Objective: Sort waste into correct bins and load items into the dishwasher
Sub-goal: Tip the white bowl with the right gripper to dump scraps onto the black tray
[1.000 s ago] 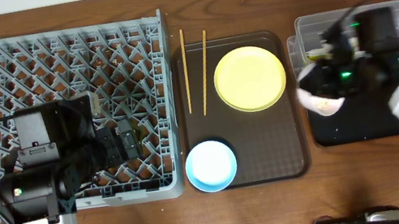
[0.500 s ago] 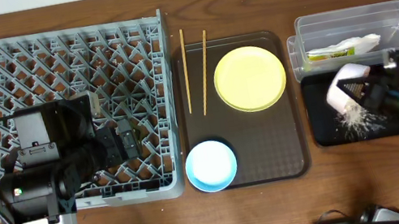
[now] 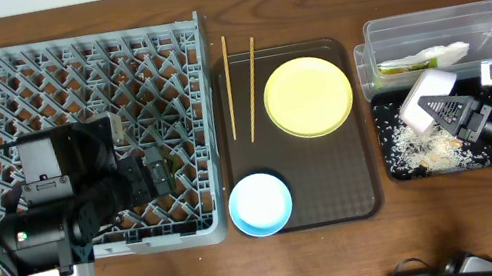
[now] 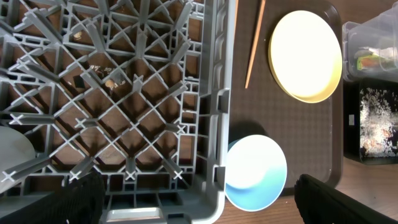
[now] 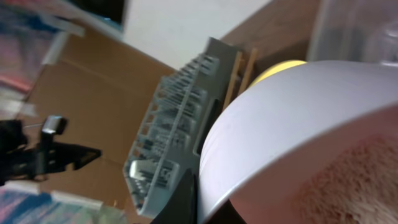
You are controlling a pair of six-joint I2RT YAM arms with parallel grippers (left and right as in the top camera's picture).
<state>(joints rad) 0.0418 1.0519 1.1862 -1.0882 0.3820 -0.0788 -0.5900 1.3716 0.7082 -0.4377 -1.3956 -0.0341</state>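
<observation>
The round white bowl, clamped in the right gripper, has tipped further over the shallow glossy black tray. The small heap of pale beige rice-like crumbs from half a second ago has grown and spread wider across the tray. The right arm has drawn back rightward.

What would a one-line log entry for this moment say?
right gripper: shut on white bowl, tipped over black tray | crumbs: in black tray | left gripper: open, above dish rack
</observation>
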